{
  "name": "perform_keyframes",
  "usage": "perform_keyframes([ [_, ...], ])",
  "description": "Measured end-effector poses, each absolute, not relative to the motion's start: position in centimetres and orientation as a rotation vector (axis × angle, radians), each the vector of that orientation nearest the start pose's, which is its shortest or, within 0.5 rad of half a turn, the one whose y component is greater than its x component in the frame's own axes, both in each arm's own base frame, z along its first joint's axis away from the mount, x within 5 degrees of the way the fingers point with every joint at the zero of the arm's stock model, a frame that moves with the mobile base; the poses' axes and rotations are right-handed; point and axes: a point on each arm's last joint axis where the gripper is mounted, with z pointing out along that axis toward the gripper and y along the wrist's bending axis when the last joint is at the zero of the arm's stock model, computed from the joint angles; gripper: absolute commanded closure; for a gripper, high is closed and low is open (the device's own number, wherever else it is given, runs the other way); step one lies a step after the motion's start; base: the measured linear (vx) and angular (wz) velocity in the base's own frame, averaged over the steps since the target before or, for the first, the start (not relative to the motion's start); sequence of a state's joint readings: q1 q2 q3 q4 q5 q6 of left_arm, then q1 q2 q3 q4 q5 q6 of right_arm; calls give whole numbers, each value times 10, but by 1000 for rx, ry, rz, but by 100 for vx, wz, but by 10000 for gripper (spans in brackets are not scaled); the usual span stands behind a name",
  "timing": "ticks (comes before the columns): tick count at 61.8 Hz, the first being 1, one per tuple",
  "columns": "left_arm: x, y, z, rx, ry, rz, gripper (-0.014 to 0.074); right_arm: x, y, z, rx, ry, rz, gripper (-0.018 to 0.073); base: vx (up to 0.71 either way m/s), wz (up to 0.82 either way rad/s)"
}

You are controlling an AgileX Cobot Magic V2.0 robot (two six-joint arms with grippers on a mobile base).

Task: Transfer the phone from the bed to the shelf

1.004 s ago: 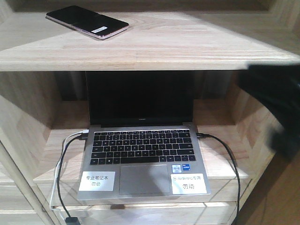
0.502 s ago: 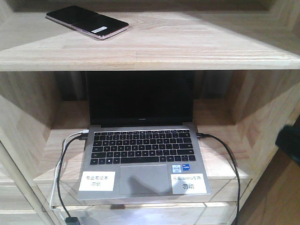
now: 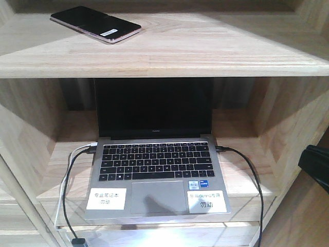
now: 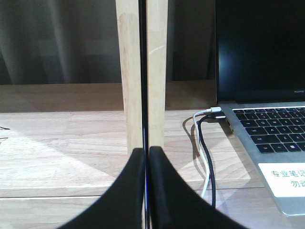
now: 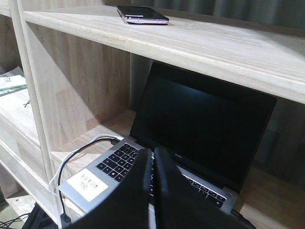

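The dark arm mass that covered the right side of the front view a second ago has pulled back; only a black sliver (image 3: 314, 165) is left at the right edge, low beside the shelf side wall. The thin glossy black phone with the pinkish metal edge and small white sticker (image 3: 95, 23) hasn't shifted between frames. It lies flat on the top plank of the pale natural-wood shelf (image 3: 169, 51), toward the left rear, free of both arms and well back from the front lip, which looks like a stable spot. So placement looks done; what remains, I'd guess, is only clearing the arms. The bed isn't in any current view. Right gripper (image 5: 152, 164): the black fingers are pressed together with nothing between them, pointing at the open grey laptop with the black screen (image 3: 154, 164) in the cubby below the phone, and the phone (image 5: 142, 15) shows up high on the plank in that wrist view. Left gripper (image 4: 146, 157): also closed and empty, lined up with the light wooden upright post (image 4: 142, 71) that divides the cubbies, laptop just off to its right. A white cable and a black cable (image 4: 205, 143) run from the laptop's left side over the plank edge — a snag risk if the left arm swings right on retreat, so backing straight out seems safer.
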State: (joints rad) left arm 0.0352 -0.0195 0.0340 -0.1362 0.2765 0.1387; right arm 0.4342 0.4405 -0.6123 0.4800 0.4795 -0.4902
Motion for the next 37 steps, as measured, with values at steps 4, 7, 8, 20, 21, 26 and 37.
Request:
perform_keyframes([
  [4,55,-1,178,2,1772,-2,596,69,54,348,-581,1664,462,568,0,0],
  [7,55,-1,178,2,1772,-2,596,69,54,348,-581,1664,462,568,0,0],
  [8,55,-1,178,2,1772,-2,596,69,54,348,-581,1664,462,568,0,0],
  [20,55,-1,178,2,1772,-2,596,69,54,348,-581,1664,462,568,0,0],
  [21,55,-1,178,2,1772,-2,596,69,54,348,-581,1664,462,568,0,0],
  [26,55,-1,178,2,1772,-2,596,69,54,348,-581,1664,462,568,0,0],
  [37,55,-1,178,2,1772,-2,596,70,53,349,-574,1655,460,568,0,0],
])
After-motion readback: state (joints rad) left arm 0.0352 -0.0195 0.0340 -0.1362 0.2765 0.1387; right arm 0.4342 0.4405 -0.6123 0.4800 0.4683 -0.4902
